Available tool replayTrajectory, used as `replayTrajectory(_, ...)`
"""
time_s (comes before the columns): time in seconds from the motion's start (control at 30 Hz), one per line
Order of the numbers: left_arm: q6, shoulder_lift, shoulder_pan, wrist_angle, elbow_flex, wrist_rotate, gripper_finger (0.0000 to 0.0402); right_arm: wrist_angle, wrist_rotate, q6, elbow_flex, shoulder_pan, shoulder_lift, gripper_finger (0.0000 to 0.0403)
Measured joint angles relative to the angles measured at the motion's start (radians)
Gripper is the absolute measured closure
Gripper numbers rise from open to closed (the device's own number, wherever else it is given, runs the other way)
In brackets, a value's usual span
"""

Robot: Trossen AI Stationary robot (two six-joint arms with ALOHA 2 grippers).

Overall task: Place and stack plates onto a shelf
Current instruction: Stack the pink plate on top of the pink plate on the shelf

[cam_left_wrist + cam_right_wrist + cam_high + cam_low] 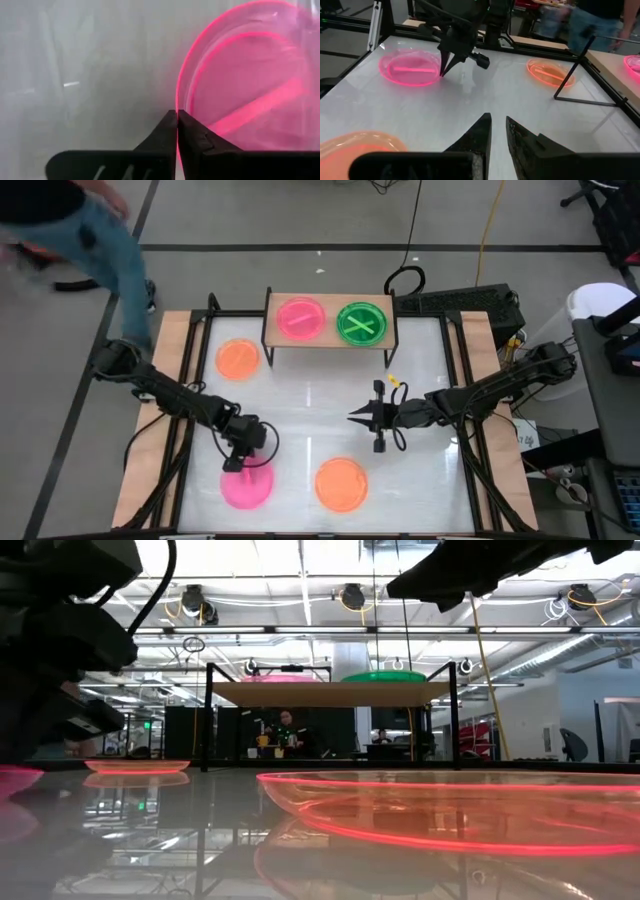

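Note:
The shelf (pixel 330 340) stands at the table's far middle and bears a pink plate (pixel 300 318) and a green plate (pixel 361 323) side by side. One orange plate (pixel 237 358) lies flat on the table left of the shelf, another orange plate (pixel 341 483) near the front edge. A second pink plate (pixel 248 486) lies front left. My left gripper (pixel 241 464) is at that plate's far rim, shut on it. My right gripper (pixel 355 417) hovers over the table's middle, pointing left, holding nothing, its fingers (pixel 482 131) a narrow gap apart. My left gripper pinches the front-left pink plate by its rim (pixel 178 102), the thin edge between the two fingertips (pixel 170 125). The fingers come down at a slant from the far side (pixel 445 62). The plate looks to lie flat on the table (pixel 410 70).
The shelf's thin black legs (pixel 570 75) stand on the table beside the far orange plate (pixel 551 71). Black frame rails (pixel 188 380) run along both table sides. A person (pixel 95 230) walks past the far left corner. Bare white tabletop (pixel 310 405) lies between the two arms.

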Motion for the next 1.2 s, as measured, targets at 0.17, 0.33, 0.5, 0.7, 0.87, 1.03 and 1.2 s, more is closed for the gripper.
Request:
replayTrajectory(0.17, 0.115, -0.016, 0.052, -0.091, 0.073, -0.009, 0.0398, 0.000, 0.000, -0.016, 0.000, 0.000, 0.000, 0.0360)
replayTrajectory(0.33, 0.256, -0.026, 0.127, -0.263, 0.252, -0.127, 0.0399, 0.000, 0.000, -0.019, 0.000, 0.000, 0.000, 0.0360)
replayTrajectory(0.5, 0.408, -0.026, 0.272, -0.399, 0.455, -0.220, 0.0400, 0.002, -0.003, -0.019, 0.000, 0.000, 0.000, 0.0360)
replayTrajectory(0.7, 0.488, -0.027, 0.526, -0.424, 0.688, -0.225, 0.0401, 0.000, -0.003, -0.019, 0.000, 0.000, 0.000, 0.0360)
replayTrajectory(0.87, 0.476, -0.027, 0.742, -0.377, 0.806, -0.206, 0.0401, 0.000, -0.003, -0.023, 0.000, 0.000, 0.000, 0.0360)
replayTrajectory(1.03, 0.403, -0.021, 0.931, -0.337, 0.836, -0.093, 0.0401, 0.001, -0.003, -0.023, 0.000, 0.000, 0.000, 0.0360)
replayTrajectory(1.2, 0.316, 0.020, 1.053, -0.276, 0.835, 0.047, 0.0401, 0.003, -0.004, -0.024, -0.001, -0.001, 0.000, 0.0360)
